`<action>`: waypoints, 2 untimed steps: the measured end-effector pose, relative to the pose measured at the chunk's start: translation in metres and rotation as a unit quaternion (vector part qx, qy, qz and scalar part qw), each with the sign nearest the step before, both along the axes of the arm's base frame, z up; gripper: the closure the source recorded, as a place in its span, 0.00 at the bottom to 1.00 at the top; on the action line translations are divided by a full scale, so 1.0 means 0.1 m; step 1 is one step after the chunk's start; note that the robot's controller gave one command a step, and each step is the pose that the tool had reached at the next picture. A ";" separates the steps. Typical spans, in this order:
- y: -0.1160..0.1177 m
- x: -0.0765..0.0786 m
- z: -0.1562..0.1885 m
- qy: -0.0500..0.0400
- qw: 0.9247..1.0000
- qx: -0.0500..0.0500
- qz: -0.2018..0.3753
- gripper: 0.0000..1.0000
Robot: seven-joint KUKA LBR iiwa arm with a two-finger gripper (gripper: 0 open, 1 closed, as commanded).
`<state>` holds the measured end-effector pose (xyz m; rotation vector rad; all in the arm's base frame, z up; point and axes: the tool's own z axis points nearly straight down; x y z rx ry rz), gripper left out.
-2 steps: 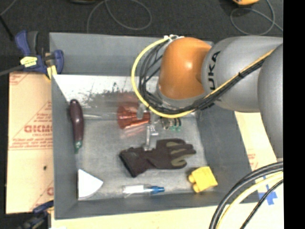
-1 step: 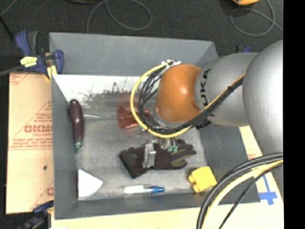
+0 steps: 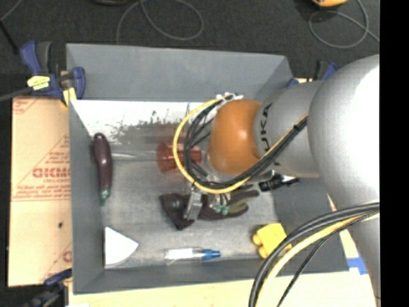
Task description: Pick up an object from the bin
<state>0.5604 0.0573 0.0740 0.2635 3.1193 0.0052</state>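
One dark brown, crumpled thing [image 3: 171, 208] lies at the middle of the bin [image 3: 172, 75], directly beneath the gripper [image 3: 193, 208], which sits low over it (open or closed: cannot be told). Lying apart are a purple aubergine [image 3: 101, 165] at left, a white wedge [image 3: 117, 245], a blue-capped pen [image 3: 192, 255] and a yellow block [image 3: 269, 238].
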 end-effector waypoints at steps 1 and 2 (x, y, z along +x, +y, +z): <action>0.00 0.00 0.00 0.000 1.000 0.000 0.000 1.00; 0.03 0.12 1.44 -0.002 1.000 0.000 0.005 1.00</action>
